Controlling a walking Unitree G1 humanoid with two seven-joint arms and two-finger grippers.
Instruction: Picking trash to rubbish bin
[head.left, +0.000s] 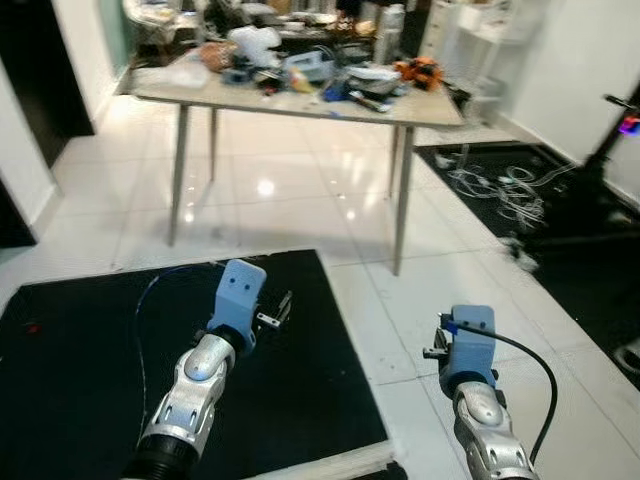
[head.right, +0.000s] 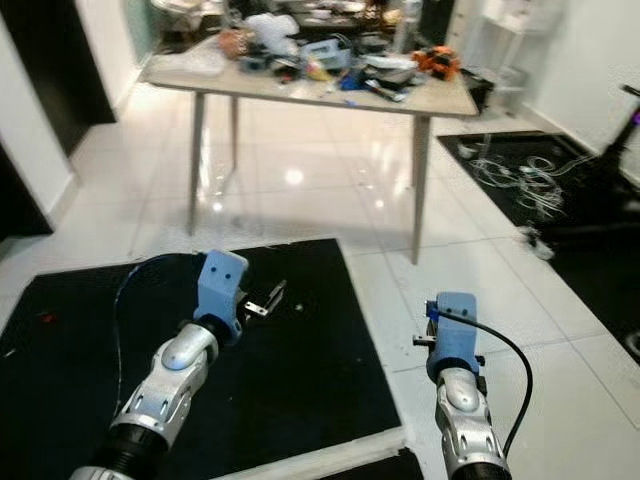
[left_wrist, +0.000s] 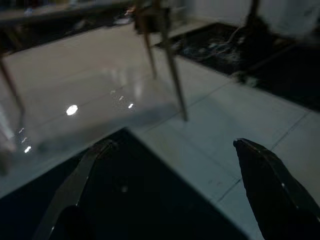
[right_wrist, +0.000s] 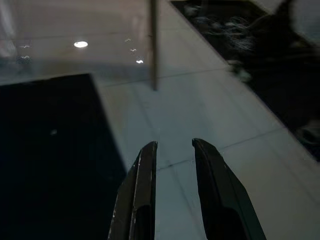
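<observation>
From the head views, both silver arms reach forward and down, the left hand (head.left: 262, 300) held over a black mat (head.left: 90, 380) and the right hand (head.right: 440, 325) over the white tiled floor (head.left: 300, 200), while a counter (head.left: 300, 100) piled with clutter, where any trash would lie, stands well ahead. The left wrist view shows that hand's fingers (left_wrist: 270, 185) spread wide apart above the mat's edge. The right wrist view shows its fingers (right_wrist: 142, 195) nearly together with a narrow gap, empty, pointing at a counter leg (right_wrist: 154, 45).
</observation>
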